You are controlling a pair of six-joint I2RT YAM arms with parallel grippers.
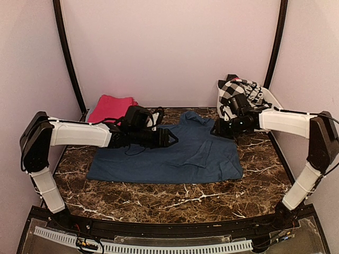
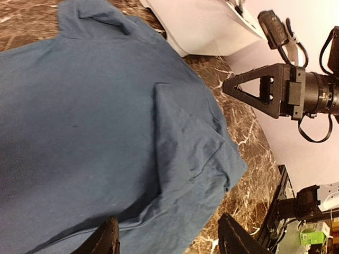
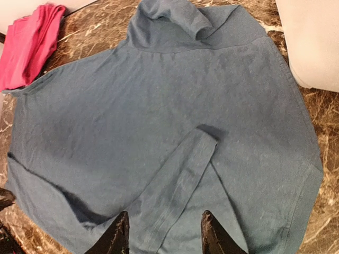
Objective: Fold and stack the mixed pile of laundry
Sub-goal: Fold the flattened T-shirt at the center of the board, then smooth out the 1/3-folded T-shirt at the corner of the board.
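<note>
While your wrist views miss it, top view shows the checked garment (image 1: 237,91) at the table's (image 1: 159,198) far right corner; left gripper (image 1: 170,139) and right gripper (image 1: 216,128) reach inward over the central blue garment (image 1: 175,159), each parted and empty.

I work in a robotics test cell, not a home. Plain pale walls (image 1: 169,47) close me in on three sides, and thin black curved poles (image 1: 66,53) run up the back corners. My white-and-black left arm (image 1: 79,135) and right arm (image 1: 286,121) are bolted to a black metal frame (image 1: 159,226) at the near edge of a brown marble-patterned surface (image 1: 175,198), next to a white slotted cable duct (image 1: 159,247). A dark blue cloth garment (image 1: 175,156) lies spread on the surface.
</note>
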